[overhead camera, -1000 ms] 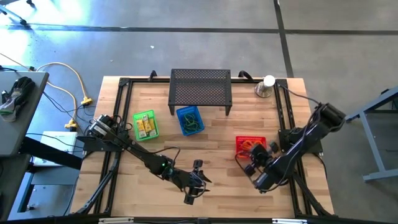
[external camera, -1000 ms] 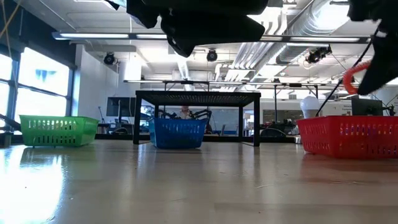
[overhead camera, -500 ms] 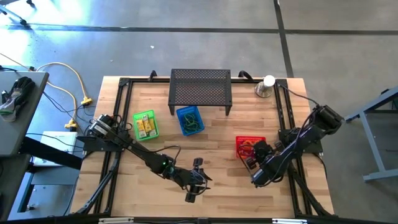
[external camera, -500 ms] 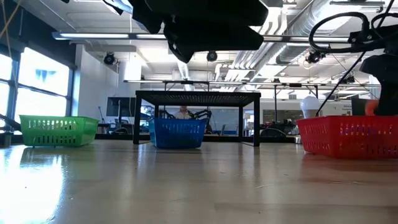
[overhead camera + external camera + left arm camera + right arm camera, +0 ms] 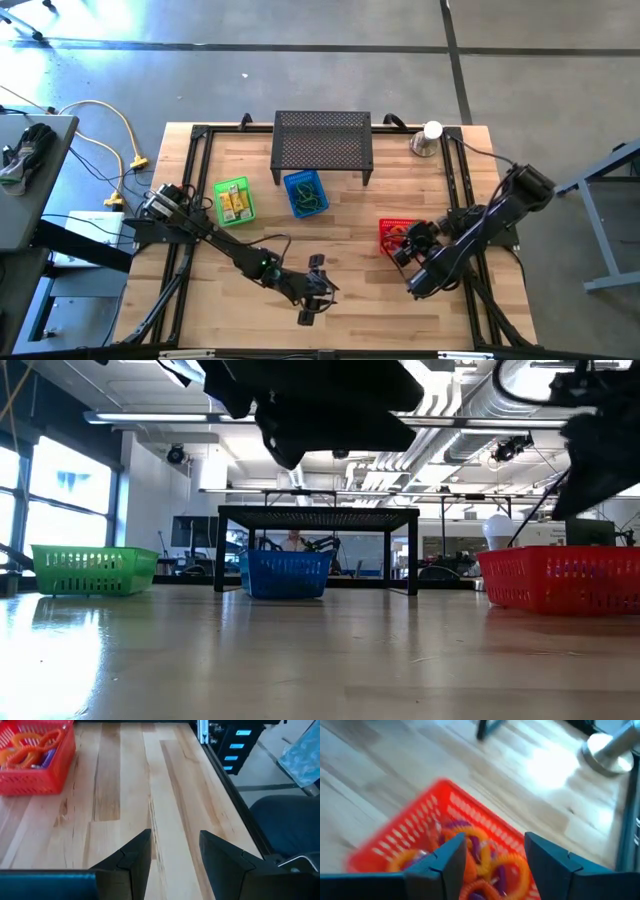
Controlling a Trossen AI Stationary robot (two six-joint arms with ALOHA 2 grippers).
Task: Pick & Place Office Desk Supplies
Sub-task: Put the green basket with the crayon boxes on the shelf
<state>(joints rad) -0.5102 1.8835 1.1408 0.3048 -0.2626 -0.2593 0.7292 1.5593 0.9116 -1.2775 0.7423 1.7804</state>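
Office desk supplies (image 5: 470, 855): orange, yellow and purple loops lie heaped in the red basket (image 5: 392, 228) at the right of the bench (image 5: 340, 210). Green loops sit in the blue basket (image 5: 305, 193); yellow packets in the green basket (image 5: 233, 201).

Change over the last second: the right gripper (image 5: 492, 852) carried an orange loop, fingers closed on it, above the red basket. Now its fingers stand apart with nothing between them, poised over the basket's contents. Judgement: the loop has been dropped in; this placement looks complete, and the arm is free for the next pick.

Left gripper (image 5: 175, 852): near the front edge of the bench, mid-width, fingers partly open and empty, bare wood below. Waiting.

No loose supplies visible on the open bench in the high view; remaining items, if any, cannot be made out.

Edges and room:
- Red basket sits close to the right frame rail (image 5: 465, 200); right arm crowds that side, so little lateral room there.
- Black perforated stand (image 5: 322, 143) at the back, with the blue basket just in front, partly under its edge.
- Silver cup with white ball (image 5: 427, 138) at back right corner, well apart from the basket.
- Wide clear wood between the red basket and the left gripper.
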